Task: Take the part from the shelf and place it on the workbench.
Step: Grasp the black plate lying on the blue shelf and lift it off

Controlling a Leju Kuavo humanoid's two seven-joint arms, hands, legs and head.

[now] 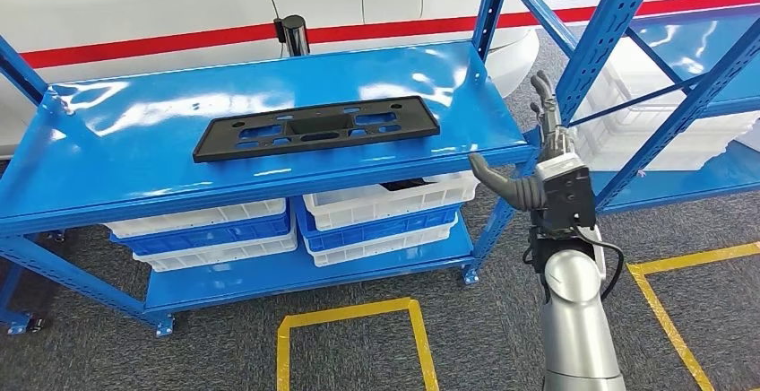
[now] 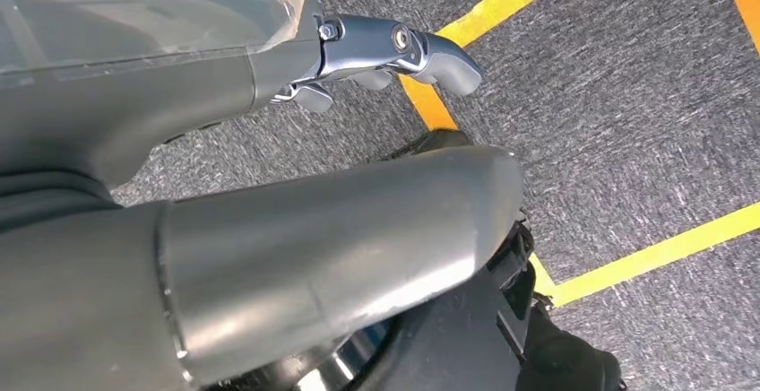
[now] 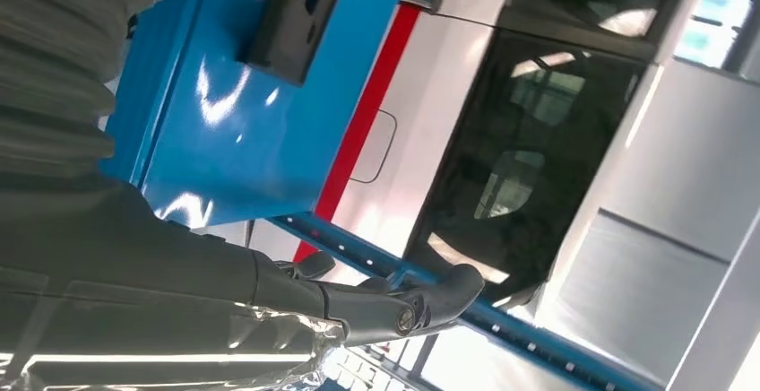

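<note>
Right hand [image 1: 538,153] is raised by the shelf [image 1: 107,167] corner, fingers spread and empty. The black licence-plate bracket [image 1: 315,128] lies flat on top, well off to its thumb side. Looks light, stiff, thin plastic; best gripped along its near long edge.

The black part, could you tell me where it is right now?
In the head view, the black part lies flat on the blue shelf's top, left of the raised right robot hand.

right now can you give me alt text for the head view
A flat black plastic part lies on the top of a blue metal shelf, with white crates on the level below. The robot's right hand is raised open beside the shelf's right end, holding nothing.
</note>
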